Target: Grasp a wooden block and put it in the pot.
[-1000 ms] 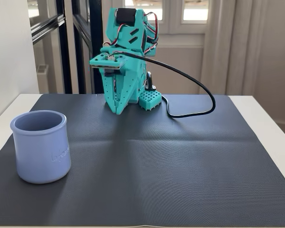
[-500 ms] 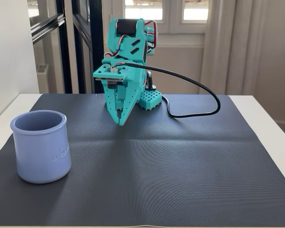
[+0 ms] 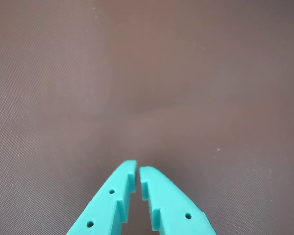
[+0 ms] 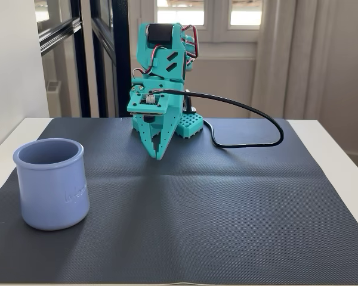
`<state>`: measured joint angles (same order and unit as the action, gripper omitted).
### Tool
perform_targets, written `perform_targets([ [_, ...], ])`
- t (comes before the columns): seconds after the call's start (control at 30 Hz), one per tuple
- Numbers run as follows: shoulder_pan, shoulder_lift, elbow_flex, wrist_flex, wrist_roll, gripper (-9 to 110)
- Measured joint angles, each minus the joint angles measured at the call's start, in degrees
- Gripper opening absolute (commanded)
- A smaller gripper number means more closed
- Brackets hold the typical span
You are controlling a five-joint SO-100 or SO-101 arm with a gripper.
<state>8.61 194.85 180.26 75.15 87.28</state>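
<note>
Pincer (image 4: 159, 156) of the teal plastic arm (image 4: 161, 59) points down at the dark grey ribbed mat (image 4: 227, 208), its two fingers brought together with only a thin slit between the tips and nothing gripped. The wrist view shows the same pincer (image 3: 137, 169) entering from the bottom edge, its tips nearly meeting over bare mat (image 3: 147, 73). Near the left edge of the fixed view, towards the front of the mat and well apart from the arm, stands the wide lavender-blue cylindrical pot (image 4: 51, 185) with a thick, slightly flared rim and faint embossed lettering on its side; it sits upright, and what shows of its inside looks empty. The small reddish-brown wooden block appears in neither view. A black cable (image 4: 250, 119) loops from the arm out to the right and back onto the mat beside the arm's base. The mat lies on a white surface (image 4: 346, 155).
</note>
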Motion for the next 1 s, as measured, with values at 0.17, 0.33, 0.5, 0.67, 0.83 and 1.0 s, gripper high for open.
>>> perform_targets([
  [0.17, 0.1, 0.0, 0.0, 0.4, -5.8, 0],
  [0.33, 0.3, -0.6, 0.0, 0.0, -11.0, 0],
  [0.5, 0.3, -0.5, 0.0, -10.2, -32.4, 0],
  [0.67, 0.1, -0.5, 0.0, -15.2, -56.8, 0],
  [0.83, -2.0, -0.5, 0.0, -15.8, -71.7, 0],
  [1.0, -1.7, -0.5, -0.2, -15.9, -81.4, 0],
])
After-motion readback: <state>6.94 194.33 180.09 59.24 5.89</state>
